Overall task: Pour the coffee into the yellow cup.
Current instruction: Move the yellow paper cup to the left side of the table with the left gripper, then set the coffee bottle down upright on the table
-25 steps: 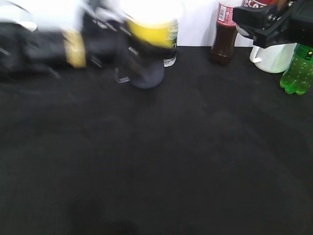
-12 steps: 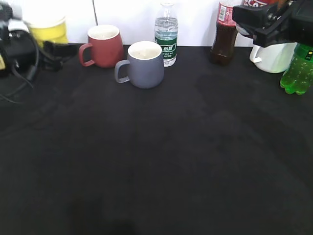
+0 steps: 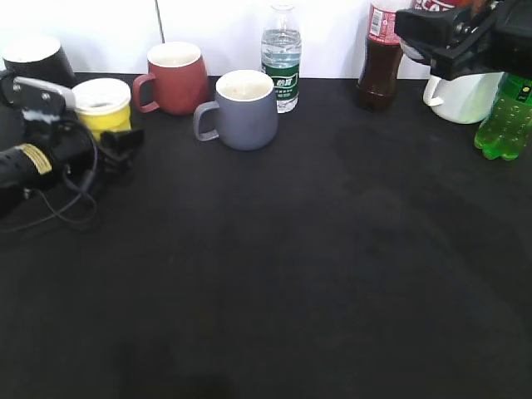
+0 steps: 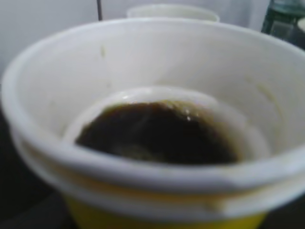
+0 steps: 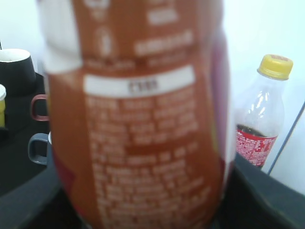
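Note:
The yellow cup (image 3: 103, 106) stands at the far left of the black table, held between the fingers of my left gripper (image 3: 116, 140). In the left wrist view the yellow cup (image 4: 157, 217) fills the frame, with brown coffee (image 4: 157, 136) in its white inside; the jaws themselves are hidden. My right gripper (image 3: 453, 37) is raised at the top right and shut on the coffee bottle (image 3: 440, 5), which is cut off by the frame's top edge. In the right wrist view the bottle's orange-brown label (image 5: 138, 124) fills the frame, upright.
A red mug (image 3: 177, 77), a grey-blue mug (image 3: 245, 110) and a water bottle (image 3: 282, 58) stand at the back. A cola bottle (image 3: 382, 58), a white jug (image 3: 465, 98) and a green bottle (image 3: 505, 116) stand at the back right. A black cup (image 3: 37, 60) is at the back left.
My left arm carried the yellow cup from a raised spot near the mugs out to the left and down to the table. The right arm with the bottle has not moved.

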